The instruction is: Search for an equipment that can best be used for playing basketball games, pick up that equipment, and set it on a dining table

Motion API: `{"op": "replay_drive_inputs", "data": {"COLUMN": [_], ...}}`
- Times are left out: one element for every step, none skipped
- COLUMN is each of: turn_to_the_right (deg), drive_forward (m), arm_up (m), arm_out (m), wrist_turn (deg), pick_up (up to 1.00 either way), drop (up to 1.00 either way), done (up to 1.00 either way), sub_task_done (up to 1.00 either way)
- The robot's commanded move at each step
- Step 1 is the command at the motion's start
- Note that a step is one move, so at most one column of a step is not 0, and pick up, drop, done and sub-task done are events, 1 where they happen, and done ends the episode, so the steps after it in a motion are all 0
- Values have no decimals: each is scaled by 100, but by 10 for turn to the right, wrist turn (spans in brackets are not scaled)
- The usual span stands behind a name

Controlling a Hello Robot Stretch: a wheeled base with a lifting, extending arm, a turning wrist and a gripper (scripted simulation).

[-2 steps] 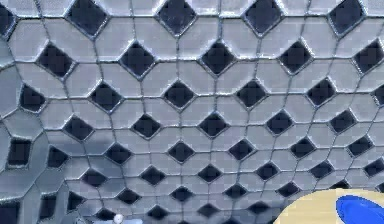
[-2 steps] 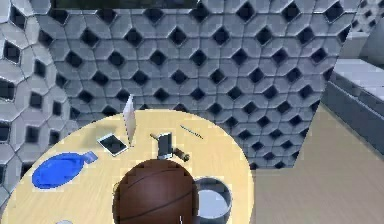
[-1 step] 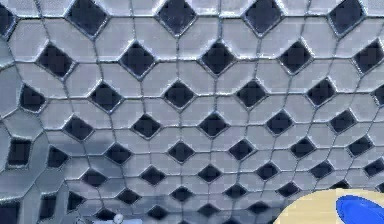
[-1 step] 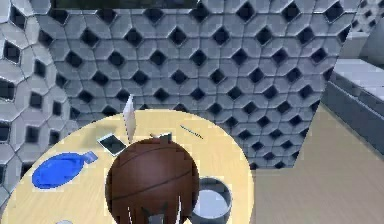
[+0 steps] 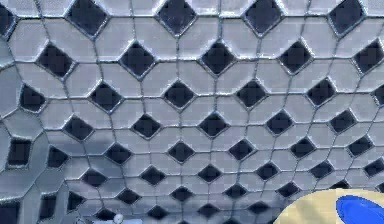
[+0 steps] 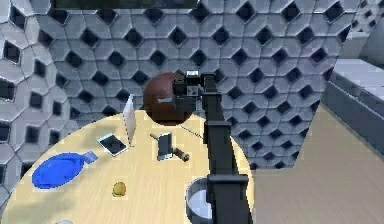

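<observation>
The claw [image 6: 183, 84] covers part of the basketball [image 6: 160, 100]; hold unclear.

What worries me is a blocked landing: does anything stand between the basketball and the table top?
Nothing visible stands between the basketball and the table; an upright white panel and a flat device sit on the top near it.

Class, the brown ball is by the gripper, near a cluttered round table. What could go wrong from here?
1. The dark brown round ball shows at the gripper near the far edge of the round pale wooden table; released there, it might roll off.
2. The upright white panel and the flat dark-screened device lie close and could be knocked.
3. The dark square arm passes a grey round cup and may clip it.
</observation>
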Motion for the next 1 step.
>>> {"op": "replay_drive_inputs", "data": {"turn_to_the_right": [0], "drive_forward": [0], "arm_up": [0], "arm_out": [0], "wrist_turn": [-390], "pick_up": [0], "drop": [0], "done": [0], "sub_task_done": [0]}}
